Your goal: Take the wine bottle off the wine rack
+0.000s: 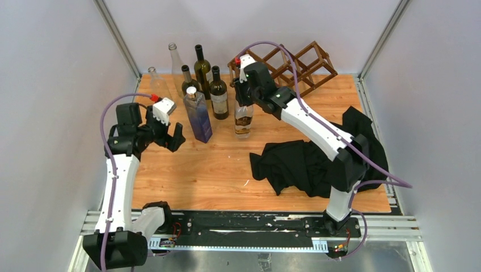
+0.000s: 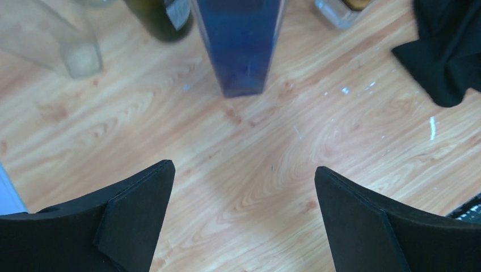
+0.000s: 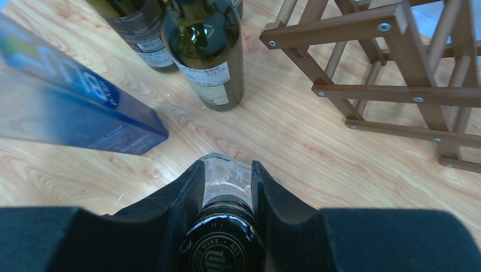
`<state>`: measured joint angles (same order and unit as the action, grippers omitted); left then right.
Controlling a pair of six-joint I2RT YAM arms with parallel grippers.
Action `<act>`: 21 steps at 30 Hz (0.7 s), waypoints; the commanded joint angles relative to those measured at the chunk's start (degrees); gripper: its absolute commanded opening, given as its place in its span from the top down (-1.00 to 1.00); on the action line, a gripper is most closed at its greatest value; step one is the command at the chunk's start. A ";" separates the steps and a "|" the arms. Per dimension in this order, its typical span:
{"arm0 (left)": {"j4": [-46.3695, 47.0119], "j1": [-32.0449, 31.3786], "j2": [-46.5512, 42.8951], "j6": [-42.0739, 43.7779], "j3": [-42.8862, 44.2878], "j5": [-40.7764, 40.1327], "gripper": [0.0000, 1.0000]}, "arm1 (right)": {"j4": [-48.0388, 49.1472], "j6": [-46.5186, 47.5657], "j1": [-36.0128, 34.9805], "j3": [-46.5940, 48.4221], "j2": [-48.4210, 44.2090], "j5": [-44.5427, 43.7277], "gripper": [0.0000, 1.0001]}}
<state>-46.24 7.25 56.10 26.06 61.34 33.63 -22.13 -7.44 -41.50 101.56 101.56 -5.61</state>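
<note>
Top external view: the right gripper (image 1: 243, 90) is clamped from above on the neck of the wine bottle (image 1: 244, 120), a clear one with a dark cap. The bottle is upright over the wooden table (image 1: 227, 175), out of the wine rack (image 1: 290, 63) and near its front left corner; whether its base rests on the wood is unclear. Right wrist view confirms it: both fingers (image 3: 181, 198) press the glass neck just under the cap. The left gripper (image 1: 170, 135) hovers well above the table with its fingers (image 2: 142, 198) spread wide and nothing between them, facing the square blue bottle (image 1: 198, 116). Three dark bottles (image 1: 219, 95) and two clear bottles (image 1: 176, 56) stand behind it. A black cloth (image 1: 306, 161) lies crumpled on the right
</note>
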 commanded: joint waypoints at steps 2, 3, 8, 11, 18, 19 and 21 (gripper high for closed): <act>16.75 1.06 -3.52 -7.24 -10.87 -6.22 -1.00 | 4.02 1.27 0.78 6.80 3.39 -1.07 1.00; 18.61 1.07 -3.40 -8.40 -12.01 -6.84 -1.00 | 4.02 1.25 0.90 7.38 4.13 -1.03 1.00; 25.35 1.07 0.05 -12.98 -15.98 -10.00 -1.00 | 4.22 1.73 1.06 9.17 7.75 -1.11 1.00; 29.66 1.06 1.34 -15.15 -18.69 -10.93 -1.00 | 5.68 1.80 1.21 8.63 8.96 -1.64 1.00; 43.02 1.02 3.16 -20.04 -27.04 -11.61 -1.00 | 8.74 1.40 1.20 7.33 9.52 -1.42 0.80; 44.29 1.06 3.43 -20.44 -28.02 -11.65 -1.00 | 8.71 1.30 1.17 6.84 9.31 -1.16 0.56; 48.47 0.99 3.88 -21.31 -29.94 -12.09 -1.00 | 9.01 1.00 1.07 5.23 8.18 -1.01 0.27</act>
<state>-9.52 7.86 59.29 8.03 34.26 22.70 -19.27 -6.35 -40.99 107.28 111.55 -6.22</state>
